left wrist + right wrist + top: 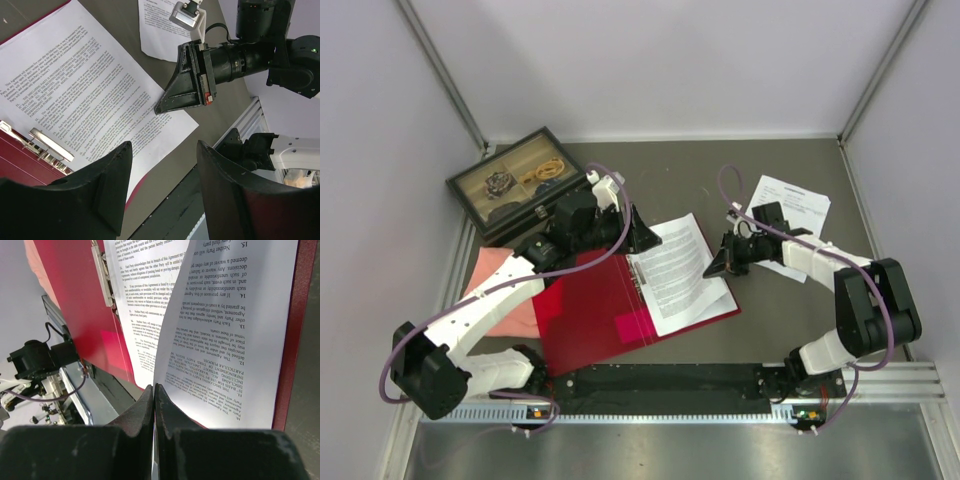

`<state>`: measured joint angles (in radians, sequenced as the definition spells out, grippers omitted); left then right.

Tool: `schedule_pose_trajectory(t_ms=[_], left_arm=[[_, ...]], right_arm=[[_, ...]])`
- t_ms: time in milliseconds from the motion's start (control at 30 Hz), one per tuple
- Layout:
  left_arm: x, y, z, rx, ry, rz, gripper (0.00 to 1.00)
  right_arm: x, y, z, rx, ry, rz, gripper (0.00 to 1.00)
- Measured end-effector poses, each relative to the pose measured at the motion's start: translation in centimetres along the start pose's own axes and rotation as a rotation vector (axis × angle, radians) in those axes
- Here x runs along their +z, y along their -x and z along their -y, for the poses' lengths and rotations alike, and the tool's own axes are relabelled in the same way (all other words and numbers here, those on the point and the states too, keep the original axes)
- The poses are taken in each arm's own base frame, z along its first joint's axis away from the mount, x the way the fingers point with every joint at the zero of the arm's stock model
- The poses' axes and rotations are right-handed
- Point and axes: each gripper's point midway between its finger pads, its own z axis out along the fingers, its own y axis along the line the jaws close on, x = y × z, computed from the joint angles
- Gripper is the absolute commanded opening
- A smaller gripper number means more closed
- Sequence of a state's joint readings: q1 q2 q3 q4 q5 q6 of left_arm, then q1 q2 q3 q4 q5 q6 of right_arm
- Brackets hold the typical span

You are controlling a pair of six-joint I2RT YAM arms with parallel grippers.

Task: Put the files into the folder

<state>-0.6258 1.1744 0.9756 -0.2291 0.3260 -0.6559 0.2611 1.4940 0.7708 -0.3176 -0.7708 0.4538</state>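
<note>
- The folder [590,310] lies open at frame centre with files [680,275] on its right half; a sheet [798,205] lies outside, upper right.
- The right gripper [715,268], clenched at a curled file edge, could crease it or drag it out.
- The left gripper [638,232] is released above and pins nothing, so the files may slide.

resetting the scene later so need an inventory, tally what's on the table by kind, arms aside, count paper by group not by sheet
red folder: 1
paper groups: 2, files on the folder, sheet on the table
pink cloth: 1
black box: 1
total: 5
</note>
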Motion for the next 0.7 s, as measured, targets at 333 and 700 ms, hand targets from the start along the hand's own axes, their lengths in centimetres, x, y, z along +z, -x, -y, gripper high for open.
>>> schedule_pose_trajectory(t_ms=[333,700], left_arm=[[0.3,0.0,0.1,0.002,-0.013,-0.003,0.59],[7.1,-0.2,-0.5,-0.021,-0.057,-0.049,0.54]], right_arm=[[-0.4,0.1,1.8,0.007,-0.143,0.003,0.91],[-8.8,7.3,7.4,0.114,-0.500,0.311,0.99]])
